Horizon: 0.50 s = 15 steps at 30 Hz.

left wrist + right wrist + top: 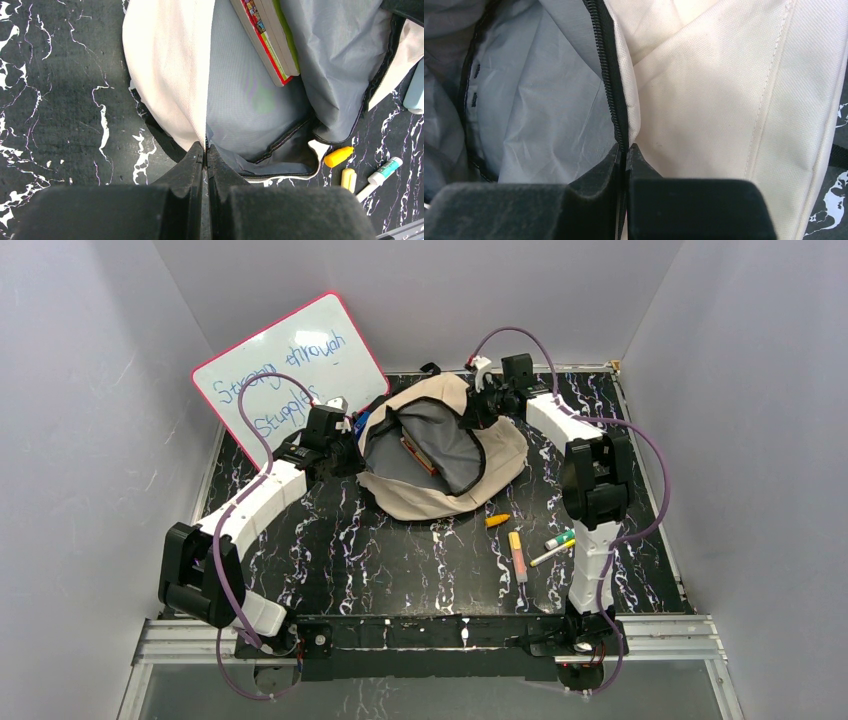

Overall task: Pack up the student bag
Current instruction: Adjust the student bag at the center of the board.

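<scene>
Beige bag (432, 502) open, books (270, 47) inside; left fingers (189, 167) and right fingers (646, 170) clamp its rim. Pens (518, 556) lie unpacked on surface (400, 565), near right.

**Matt cloth bag on a marble-look table**

The student bag (432, 502) is matt beige woven cloth with a fine twill grain. Its grey lining (539, 115) is thin, crinkled fabric with a faint sheen. The zipper (605, 60) has black teeth. The table (380, 560) is black, white-veined and slightly glossy. The whiteboard (290, 370) is glossy.
</scene>
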Each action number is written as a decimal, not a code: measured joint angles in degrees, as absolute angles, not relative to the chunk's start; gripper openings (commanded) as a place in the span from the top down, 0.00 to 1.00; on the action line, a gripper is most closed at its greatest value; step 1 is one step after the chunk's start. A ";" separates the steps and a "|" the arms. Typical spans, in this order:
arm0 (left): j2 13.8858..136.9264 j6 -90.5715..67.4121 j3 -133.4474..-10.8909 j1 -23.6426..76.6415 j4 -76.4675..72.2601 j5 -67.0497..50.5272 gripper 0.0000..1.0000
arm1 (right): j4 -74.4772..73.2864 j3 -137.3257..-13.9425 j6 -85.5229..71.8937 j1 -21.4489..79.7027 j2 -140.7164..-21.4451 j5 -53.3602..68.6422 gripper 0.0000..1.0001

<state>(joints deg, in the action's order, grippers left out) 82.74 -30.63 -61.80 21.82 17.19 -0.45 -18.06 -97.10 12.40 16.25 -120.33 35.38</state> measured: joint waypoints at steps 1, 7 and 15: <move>82.74 -30.63 -61.80 21.80 17.19 -0.45 1.00 | -18.06 -97.08 12.38 16.36 -120.25 35.33 0.93; 82.94 -30.63 -61.80 21.78 17.17 -0.45 1.00 | -19.49 -97.08 12.32 19.25 -117.89 33.45 0.96; 83.07 -30.65 -61.80 21.58 17.17 -0.47 1.00 | -21.17 -97.25 11.16 27.55 -113.36 32.73 0.96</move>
<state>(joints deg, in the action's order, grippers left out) 83.07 -30.65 -61.80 21.58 17.17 -0.47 -21.17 -97.25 11.16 27.55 -113.36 32.73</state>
